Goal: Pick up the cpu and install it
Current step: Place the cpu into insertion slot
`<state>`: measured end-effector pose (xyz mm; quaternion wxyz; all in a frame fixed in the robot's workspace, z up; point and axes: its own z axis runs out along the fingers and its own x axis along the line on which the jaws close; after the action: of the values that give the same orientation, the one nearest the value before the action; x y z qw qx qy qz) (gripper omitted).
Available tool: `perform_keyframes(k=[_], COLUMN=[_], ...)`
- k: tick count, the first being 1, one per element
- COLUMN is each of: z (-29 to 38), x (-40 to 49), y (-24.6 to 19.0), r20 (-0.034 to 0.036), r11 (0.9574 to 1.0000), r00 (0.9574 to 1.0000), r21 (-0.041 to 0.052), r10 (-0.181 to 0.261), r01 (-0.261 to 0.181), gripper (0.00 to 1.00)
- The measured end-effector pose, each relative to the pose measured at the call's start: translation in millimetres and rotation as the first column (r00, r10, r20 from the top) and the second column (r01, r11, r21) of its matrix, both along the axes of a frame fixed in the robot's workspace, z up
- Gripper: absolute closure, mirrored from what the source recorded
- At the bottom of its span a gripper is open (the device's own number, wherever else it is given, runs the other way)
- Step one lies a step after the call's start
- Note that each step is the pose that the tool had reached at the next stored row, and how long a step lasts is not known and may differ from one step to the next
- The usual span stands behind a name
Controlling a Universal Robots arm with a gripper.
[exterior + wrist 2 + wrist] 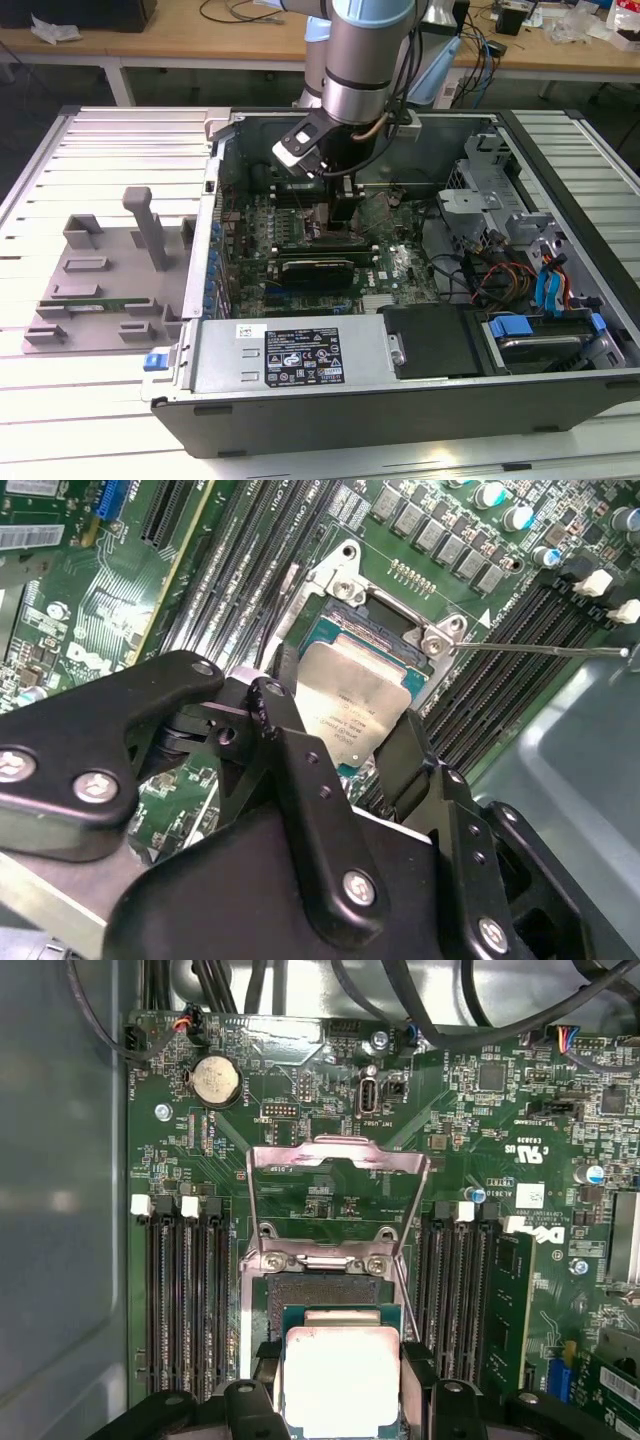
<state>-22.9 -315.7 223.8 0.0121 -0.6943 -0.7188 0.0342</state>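
Note:
The cpu (352,695) (340,1385), a small square chip with a silver-grey metal top, sits between the two black fingers of my gripper (345,712) (340,1365), which is shut on its sides. It hangs just over the open socket (318,1305) (392,620) on the green motherboard, partly covering it, and bare socket contacts show beyond one edge. The socket's metal load plate (338,1165) stands raised. In the exterior view the arm reaches down into the computer case, with the gripper (345,208) low over the board.
Memory slots (185,1300) flank the socket on both sides. A long black card (318,270) lies across the board near the gripper. A drive cage with cables (520,270) fills the case's right in the exterior view. A grey tray with posts (110,270) stands at the left.

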Motion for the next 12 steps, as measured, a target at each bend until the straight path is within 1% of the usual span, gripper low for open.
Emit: perform_keyframes(k=[2,3,7,9,12], z=[-2.6,-5.9,-13.2,-18.2,-21.7], x=[0.0,0.0,0.0,0.1,0.2], y=[0.4,0.5,1.2,2.1,4.0], r20=[0.0,0.0,0.0,0.0001,-0.0001], r11=[1.0,1.0,1.0,1.0,1.0], r00=[1.0,1.0,1.0,1.0,1.0], r21=[0.0,0.0,0.0,0.0,-0.0001], r10=[0.0,0.0,0.0,-0.002,-0.006], r01=[0.0,0.0,0.0,0.002,0.006], gripper=[0.45,0.45,0.45,0.45,0.45])
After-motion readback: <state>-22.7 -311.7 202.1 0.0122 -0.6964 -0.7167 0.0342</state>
